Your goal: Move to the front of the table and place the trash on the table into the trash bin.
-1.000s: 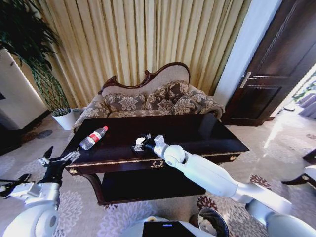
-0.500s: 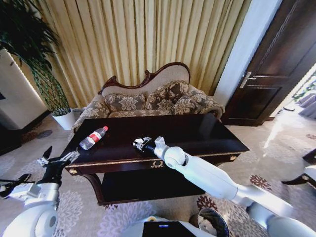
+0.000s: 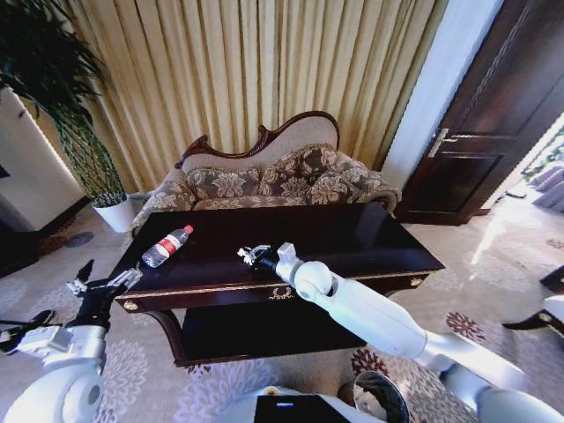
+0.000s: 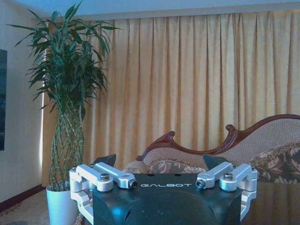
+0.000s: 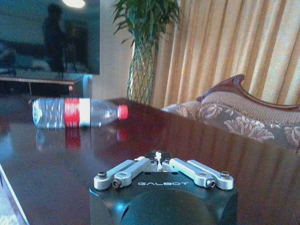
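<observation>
Right gripper (image 3: 249, 256) low over table (image 3: 370, 233), jaws pinched closed; whether something white is held between tips, cannot tell. Bottle (image 3: 166, 245) lies on side well to its left, nothing between. Sofa (image 3: 264, 181) beyond table. Left gripper (image 3: 104, 284) spread open, off table's left corner. Trash bin (image 3: 381, 398) by robot's base, on floor.

Gold pleated curtains (image 3: 264, 70) across the back wall. Ornate floral sofa (image 3: 273, 176) with carved dark wood frame in front of them. Tall potted plant (image 3: 66, 115) in a white pot at the left. Dark wooden door (image 3: 498, 115) at the right. Pale patterned carpet (image 3: 159, 370) underfoot, warmly lit.
</observation>
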`<state>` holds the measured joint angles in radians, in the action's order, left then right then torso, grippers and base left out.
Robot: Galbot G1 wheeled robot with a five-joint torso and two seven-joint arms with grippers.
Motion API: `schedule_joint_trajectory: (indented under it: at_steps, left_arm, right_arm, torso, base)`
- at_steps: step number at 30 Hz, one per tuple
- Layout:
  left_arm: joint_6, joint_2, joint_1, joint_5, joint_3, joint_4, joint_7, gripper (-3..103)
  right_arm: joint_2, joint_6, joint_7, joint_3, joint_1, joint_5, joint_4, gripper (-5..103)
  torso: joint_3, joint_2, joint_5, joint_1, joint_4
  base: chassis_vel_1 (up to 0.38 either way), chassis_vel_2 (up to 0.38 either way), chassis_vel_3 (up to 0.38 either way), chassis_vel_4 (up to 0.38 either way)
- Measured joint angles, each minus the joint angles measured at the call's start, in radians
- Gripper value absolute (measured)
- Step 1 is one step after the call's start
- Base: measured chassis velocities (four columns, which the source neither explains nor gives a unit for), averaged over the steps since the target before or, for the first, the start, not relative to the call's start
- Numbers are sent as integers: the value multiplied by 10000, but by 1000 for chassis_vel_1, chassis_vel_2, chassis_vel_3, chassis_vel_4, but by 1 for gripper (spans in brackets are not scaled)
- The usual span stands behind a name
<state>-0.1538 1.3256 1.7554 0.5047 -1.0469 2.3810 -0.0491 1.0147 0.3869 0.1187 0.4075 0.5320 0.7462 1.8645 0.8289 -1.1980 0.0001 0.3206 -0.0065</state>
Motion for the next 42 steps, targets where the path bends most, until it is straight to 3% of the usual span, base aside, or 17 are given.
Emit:
schedule_joint_trajectory:
  at_steps: [8, 10, 11, 14, 19, 22, 29, 34, 42]
  left_arm:
    - [24, -50, -77, 55, 41, -11, -18, 100]
    - [65, -118, -114, 171, 20, -77, -38, 100]
    - [65, -118, -114, 171, 20, -77, -38, 100]
    - [218, -197, -194, 228, -8, -268, -41, 100]
    - [257, -215, -290, 291, 34, -438, -42, 100]
    - [267, -314, -379, 382, 93, -568, -35, 100]
    - [266, -670, -547, 552, 151, -751, -10, 100]
    - [250, -945, -715, 698, 251, -922, -1, 100]
    - [246, -1121, -757, 857, 181, -1029, 11, 100]
  right_arm:
    - [-91, 440, 0, -1538, -358, 665, 245, 1]
    - [-209, 584, 0, -2581, -135, 715, 129, 1]
    - [-209, 584, 0, -2581, -135, 715, 129, 1]
    - [-653, 613, 3, -4500, 1010, 584, 201, 1]
    - [-1265, 236, 3, -5937, 2103, 352, 344, 1]
    - [-1716, -232, 3, -7476, 3239, 150, 505, 1]
    - [-1389, -562, 3, -9789, 4727, -405, 848, 1]
    - [-1049, -342, 2, -10324, 5326, -334, 1443, 1]
    - [-669, -189, 0, -10170, 5680, -541, 1666, 1]
  torso:
    - [-1, -1, 0, 0, 2]
    - [0, 0, 0, 0, 4]
    - [0, 0, 0, 0, 4]
    - [0, 0, 3, 0, -1]
    - [-1, 0, 1, 0, -7]
    - [0, 0, 2, -1, -4]
    - [-1, 0, 1, -1, -1]
    - [-1, -1, 0, -1, -1]
    - [0, 0, -3, 1, 2]
  base:
    - [0, 0, 0, 0]
    - [0, 0, 0, 0]
    - [0, 0, 0, 0]
    - [0, 0, 0, 0]
    - [0, 0, 0, 0]
    - [0, 0, 0, 0]
    - [0, 0, 0, 0]
    - [0, 0, 0, 0]
    - [0, 0, 0, 0]
